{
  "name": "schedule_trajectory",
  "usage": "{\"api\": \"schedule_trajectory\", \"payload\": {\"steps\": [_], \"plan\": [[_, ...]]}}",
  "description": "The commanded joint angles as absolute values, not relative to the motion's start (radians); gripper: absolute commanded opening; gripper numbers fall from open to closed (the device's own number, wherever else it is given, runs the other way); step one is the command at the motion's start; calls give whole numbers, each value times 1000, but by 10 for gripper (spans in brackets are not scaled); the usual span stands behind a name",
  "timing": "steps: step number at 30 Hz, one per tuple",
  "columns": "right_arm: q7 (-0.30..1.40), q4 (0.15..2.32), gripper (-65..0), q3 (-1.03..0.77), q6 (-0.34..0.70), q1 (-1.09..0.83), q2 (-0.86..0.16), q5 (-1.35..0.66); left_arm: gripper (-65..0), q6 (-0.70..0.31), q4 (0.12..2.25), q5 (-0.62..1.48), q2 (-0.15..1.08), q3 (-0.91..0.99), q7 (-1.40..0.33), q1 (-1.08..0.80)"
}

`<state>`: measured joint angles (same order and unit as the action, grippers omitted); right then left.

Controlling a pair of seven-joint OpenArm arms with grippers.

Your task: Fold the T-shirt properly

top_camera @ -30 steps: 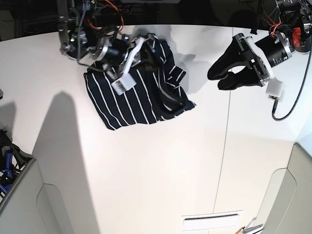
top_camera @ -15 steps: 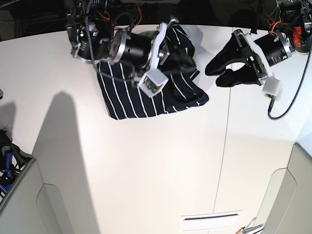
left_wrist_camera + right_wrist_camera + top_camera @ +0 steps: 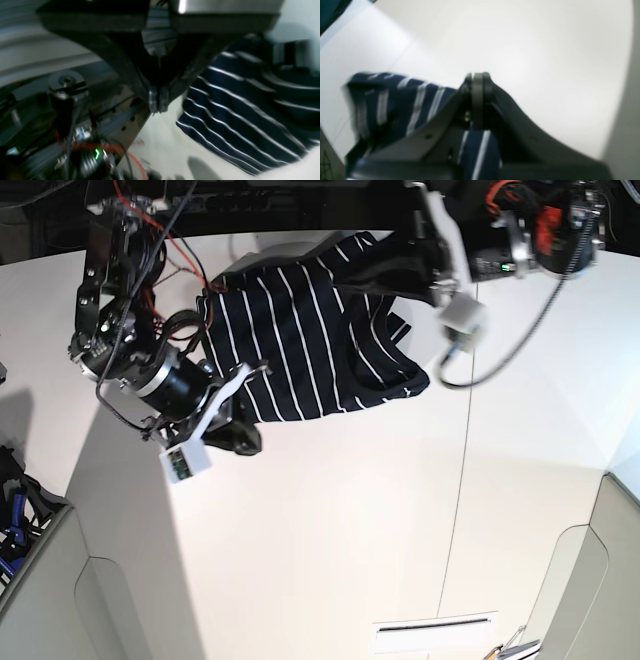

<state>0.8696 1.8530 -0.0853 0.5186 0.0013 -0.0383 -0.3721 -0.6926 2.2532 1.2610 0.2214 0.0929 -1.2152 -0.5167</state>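
White table (image 3: 330,530): T-shirt (image 3: 300,330) between closed left gripper (image 3: 360,275), right gripper (image 3: 243,442).

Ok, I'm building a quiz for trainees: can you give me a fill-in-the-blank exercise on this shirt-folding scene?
The T-shirt has thin ___ stripes.
The left gripper is ___, fingertips together.
In the base view, the right gripper sits at the T-shirt's lower-___ corner.
Missing words: white; shut; left.

T-shirt (image 3: 395,100) motion-blurred; left hand (image 3: 350,278) tips clear of fabric.
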Motion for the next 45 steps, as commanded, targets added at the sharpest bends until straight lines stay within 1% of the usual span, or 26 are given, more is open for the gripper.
{"api": "schedule_trajectory", "payload": {"steps": [1, 4, 8, 10, 14, 19, 23, 27, 31, 35, 38, 42, 45], "plan": [[839, 1827, -650, -95, 521, 43, -39, -390, -650, -698, 2260, 1239, 207, 50, -1173, -519], [836, 1682, -650, -100, 525, 117, -39, -413, -650, -698, 2203, 1074, 177, -75, -1116, -518], [833, 1501, -650, -96, 574, 204, -38, -438, -650, -698, 2060, 928, 178, -183, -994, -514], [834, 1429, -650, -96, 574, 239, -38, -438, -650, -698, 1990, 888, 178, -198, -968, -495], [833, 1338, -650, -96, 581, 281, -38, -443, -650, -698, 1905, 857, 178, -183, -968, -437], [863, 1325, -650, -96, 590, 271, -39, -465, -650, -698, 1834, 774, 178, -145, -960, -374], [902, 1326, -650, -96, 590, 270, -47, -469, -650, -697, 1777, 717, 178, -67, -923, -297], [920, 1326, -650, -96, 590, 261, -102, -553, -650, -672, 1695, 676, 185, 10, -913, -210], [942, 1326, -650, -97, 591, 218, -141, -628, -650, -666, 1584, 659, 207, 43, -869, -125], [948, 1330, -650, -97, 591, 150, -141, -696, -650, -665, 1475, 638, 233, 44, -860, -12], [955, 1339, -650, -97, 602, 89, -141, -767, -650, -665, 1441, 638, 236, 43, -864, 51], [974, 1382, -650, -97, 607, 9, -126, -805, -650, -665, 1440, 639, 236, 44, -864, 89], [981, 1436, -650, -97, 607, -45, -97, -827, -650, -661, 1440, 644, 236, 43, -863, 92]]}}
